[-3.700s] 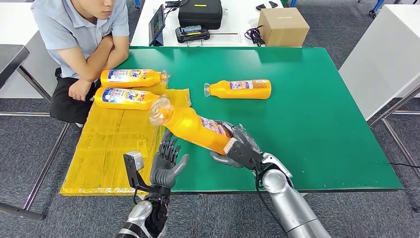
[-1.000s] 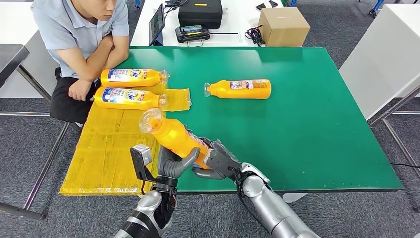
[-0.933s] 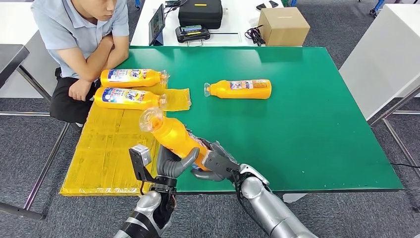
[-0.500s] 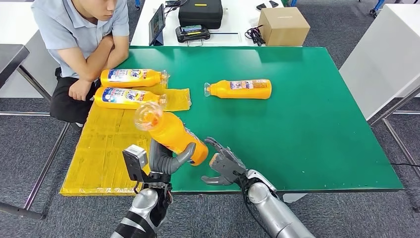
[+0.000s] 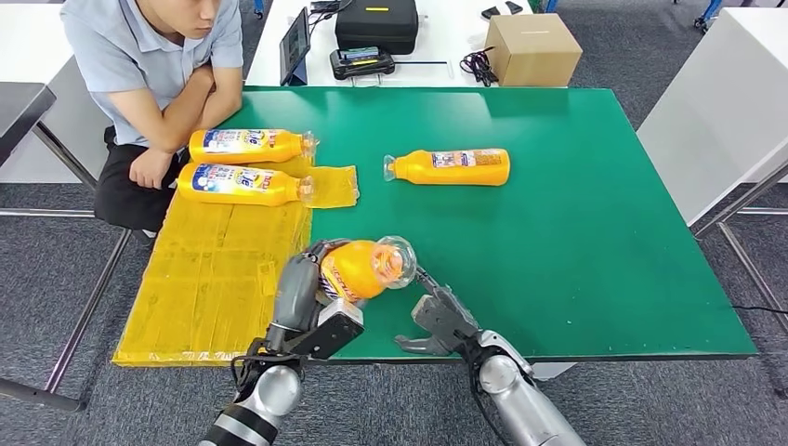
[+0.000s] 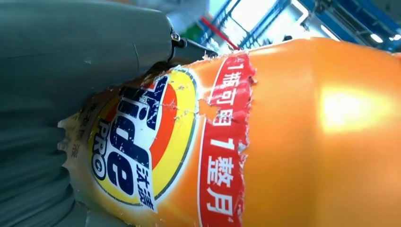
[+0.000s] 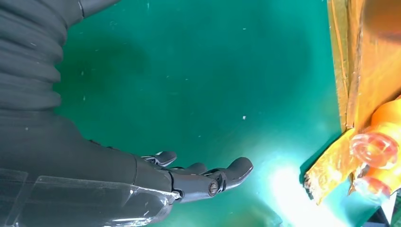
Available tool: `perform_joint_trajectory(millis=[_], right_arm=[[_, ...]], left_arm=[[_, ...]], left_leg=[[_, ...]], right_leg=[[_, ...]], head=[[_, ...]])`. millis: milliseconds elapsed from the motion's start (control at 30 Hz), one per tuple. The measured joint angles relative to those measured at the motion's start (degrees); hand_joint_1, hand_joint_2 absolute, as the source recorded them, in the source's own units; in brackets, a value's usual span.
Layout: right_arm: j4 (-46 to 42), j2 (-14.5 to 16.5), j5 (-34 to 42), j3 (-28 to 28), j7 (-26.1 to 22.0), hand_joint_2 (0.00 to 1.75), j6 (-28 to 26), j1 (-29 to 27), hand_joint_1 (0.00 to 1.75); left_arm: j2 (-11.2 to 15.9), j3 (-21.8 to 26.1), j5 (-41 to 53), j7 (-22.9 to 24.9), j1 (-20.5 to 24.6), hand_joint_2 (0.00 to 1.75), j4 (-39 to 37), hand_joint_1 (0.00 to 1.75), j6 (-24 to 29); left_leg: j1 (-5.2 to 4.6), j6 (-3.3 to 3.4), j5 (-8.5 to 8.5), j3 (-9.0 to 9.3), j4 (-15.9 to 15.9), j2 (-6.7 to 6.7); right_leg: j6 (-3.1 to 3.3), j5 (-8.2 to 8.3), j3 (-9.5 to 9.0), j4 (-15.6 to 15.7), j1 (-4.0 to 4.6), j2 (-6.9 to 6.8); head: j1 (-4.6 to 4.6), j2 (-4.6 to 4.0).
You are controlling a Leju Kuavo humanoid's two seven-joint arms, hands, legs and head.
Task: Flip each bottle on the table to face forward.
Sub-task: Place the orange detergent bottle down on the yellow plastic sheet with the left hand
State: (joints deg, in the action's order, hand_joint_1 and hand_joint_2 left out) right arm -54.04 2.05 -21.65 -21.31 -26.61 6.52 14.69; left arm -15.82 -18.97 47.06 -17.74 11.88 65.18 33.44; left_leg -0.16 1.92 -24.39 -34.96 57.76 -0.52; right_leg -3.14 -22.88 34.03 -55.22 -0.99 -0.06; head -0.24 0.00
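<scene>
The left hand grips the bottle mid-body — smooth, probably slippery plastic — while the right hand hangs spread, empty.

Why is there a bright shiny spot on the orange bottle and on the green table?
Left wrist view: a lamp's glare on the held bottle. Right wrist view: a white glare patch on the green table, blurring the yellow sheet edge.

Seated person with folded arms, cardboard box, black case, tablet behind
</scene>
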Motion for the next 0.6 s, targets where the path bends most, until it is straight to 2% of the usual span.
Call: perform_joint_trajectory(millis=[167, 333, 433, 600], right_arm=[[-2.3, -0.3, -0.4, 2.3, -0.6, 1.75, -0.2, -1.3, 0.0], [-5.9, -0.9, -0.4, 4.7, -0.8, 1.75, 0.6, -3.2, 0.0], [-7.1, -1.1, -0.4, 5.9, -0.8, 1.75, 1.3, -3.8, 0.0], [-7.4, -1.1, -0.4, 6.9, -0.8, 1.75, 2.0, -4.1, 0.0]], left_arm=[[1.9, 2.3, 18.4, 8.7, 0.4, 1.75, 0.6, 1.75, 1.9], [4.9, 6.1, 32.0, 17.6, 1.8, 1.75, 0.3, 1.75, -2.1], [6.4, 8.2, 35.4, 20.1, 3.6, 1.75, -1.9, 1.75, -4.6], [7.6, 9.9, 36.4, 21.0, 6.6, 1.75, -7.2, 1.75, -7.0]], left_leg=[[0.02, 0.0, 0.01, 0.02, 0.0, 0.03], [0.04, -0.01, 0.01, 0.02, 0.0, 0.02], [0.04, -0.01, 0.01, 0.02, 0.0, 0.02], [0.03, 0.01, 0.02, 0.01, 0.0, 0.01]], right_leg=[[0.0, 0.0, 0.0, 0.0, 0.01, 0.02], [0.0, 0.0, 0.0, 0.0, 0.01, 0.01], [0.0, 0.0, 0.0, 0.0, 0.01, 0.01], [0.0, 0.0, -0.01, 0.0, 0.0, 0.01]], head=[[0.0, 0.0], [0.0, 0.0], [0.01, 0.0], [0.02, 0.0]])
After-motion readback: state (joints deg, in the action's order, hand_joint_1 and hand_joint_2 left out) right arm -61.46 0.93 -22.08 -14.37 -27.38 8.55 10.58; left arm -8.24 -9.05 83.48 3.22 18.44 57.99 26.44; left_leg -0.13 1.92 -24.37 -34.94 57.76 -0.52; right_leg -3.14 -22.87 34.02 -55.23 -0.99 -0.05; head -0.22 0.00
